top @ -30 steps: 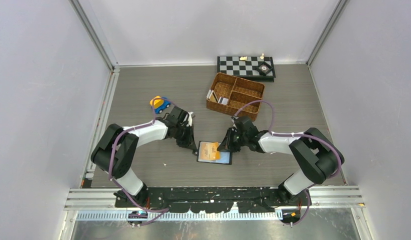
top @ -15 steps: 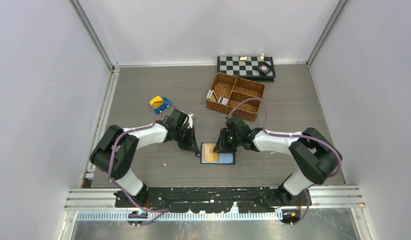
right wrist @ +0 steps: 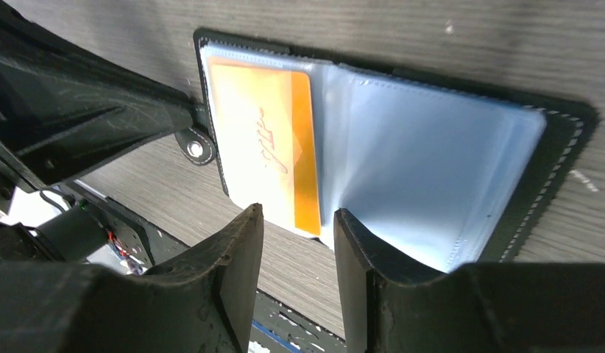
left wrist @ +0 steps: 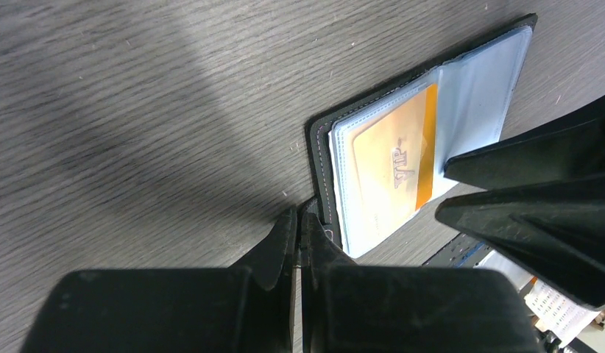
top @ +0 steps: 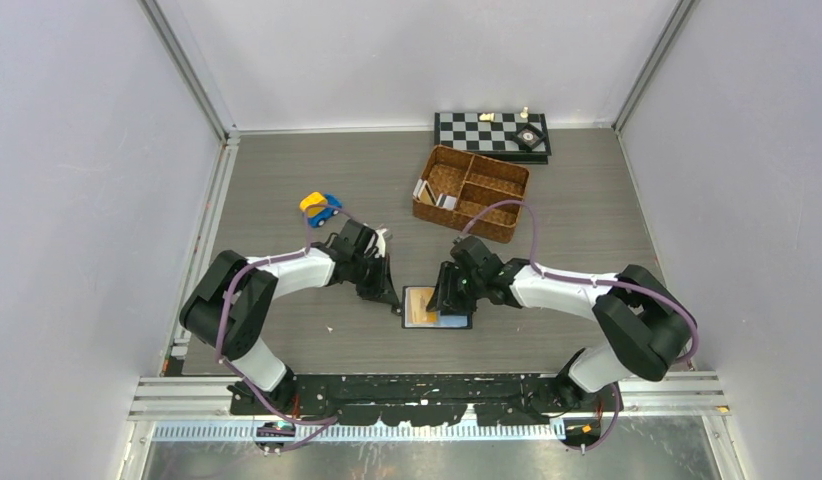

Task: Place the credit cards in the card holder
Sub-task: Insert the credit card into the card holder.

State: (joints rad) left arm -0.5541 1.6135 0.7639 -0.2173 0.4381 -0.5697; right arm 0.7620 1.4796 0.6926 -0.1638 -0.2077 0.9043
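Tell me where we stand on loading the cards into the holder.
Done: one orange card sits in a sleeve of the open card holder, a brighter strip along one edge possibly uncovered. In hand: the left gripper pinches the holder's snap tab; the right gripper hangs open over the card, holding nothing. Left: more cards lie in the wicker basket.

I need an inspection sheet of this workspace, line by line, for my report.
Surface: grey wood-grain table, few pale specks.
Job's things: card holder lies open; orange card in a clear sleeve; more cards in the wicker basket.
Clutter: toy car; chessboard with pieces.
Grippers: left gripper shut, tips at the holder's snap tab; right gripper open, empty, above the orange card's near edge.
Cables: purple cables along both arms.
Surroundings: pale walls, metal frame.
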